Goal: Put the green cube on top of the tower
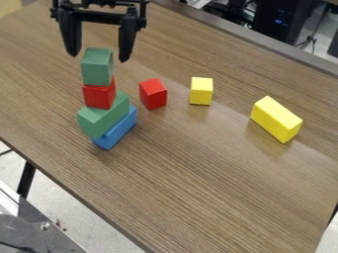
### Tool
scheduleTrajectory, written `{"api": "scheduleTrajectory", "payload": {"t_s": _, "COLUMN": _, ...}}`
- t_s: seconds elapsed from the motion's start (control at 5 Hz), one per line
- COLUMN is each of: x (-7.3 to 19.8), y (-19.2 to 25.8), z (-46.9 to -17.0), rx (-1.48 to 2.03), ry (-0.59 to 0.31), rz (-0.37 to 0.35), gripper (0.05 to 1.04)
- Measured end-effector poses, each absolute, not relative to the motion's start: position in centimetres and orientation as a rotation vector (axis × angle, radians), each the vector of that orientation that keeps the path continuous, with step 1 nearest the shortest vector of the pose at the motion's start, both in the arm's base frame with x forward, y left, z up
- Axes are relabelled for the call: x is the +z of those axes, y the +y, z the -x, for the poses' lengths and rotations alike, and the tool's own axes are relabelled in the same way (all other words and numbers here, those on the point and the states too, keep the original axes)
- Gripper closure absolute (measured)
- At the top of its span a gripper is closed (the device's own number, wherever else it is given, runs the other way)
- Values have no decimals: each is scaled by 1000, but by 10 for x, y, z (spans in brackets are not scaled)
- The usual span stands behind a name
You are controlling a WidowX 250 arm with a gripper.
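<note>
Height belongs to the green cube [97, 69], which sits upright at the very top of the tower, resting on a red block [99, 96] that seems to give it enough footing. Under that, the long green block [102, 116] lies flat, and lowest of all is the blue block [118, 130], its side showing from beneath. Putting the longer pieces at the bottom makes sense to me: they spread the weight, while the small ones need little room above. The layers don't line up neatly, so I'd guess a nudge could topple the lot.

The black gripper [98, 57] hangs from the top edge of the view, pointing down, its two fingers spread wide with nothing between them in their grasp. From where I stand, the tips appear to either side of the cube's top; how near they really are, I can't tell. With the cube seated and the grip free, I'd call the job done, bar drawing straight up without brushing the stack.

Farther out on the wooden table [198, 178], a loose red cube [153, 94] stands beside the tower, then a small yellow block [201, 91], and a long yellow block [276, 119] well apart.
</note>
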State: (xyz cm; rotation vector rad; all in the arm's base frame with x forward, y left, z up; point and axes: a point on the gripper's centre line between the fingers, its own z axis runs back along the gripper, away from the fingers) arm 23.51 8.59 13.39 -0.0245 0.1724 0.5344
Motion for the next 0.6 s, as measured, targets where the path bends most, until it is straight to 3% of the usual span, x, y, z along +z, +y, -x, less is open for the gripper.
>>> {"api": "scheduleTrajectory", "payload": {"t_s": 0.4, "x": 156, "y": 76, "z": -238, "rx": 458, "ry": 48, "rz": -23, "gripper": 85}}
{"api": "scheduleTrajectory", "payload": {"t_s": 0.6, "x": 164, "y": 60, "z": -239, "rx": 389, "ry": 30, "rz": -42, "gripper": 85}}
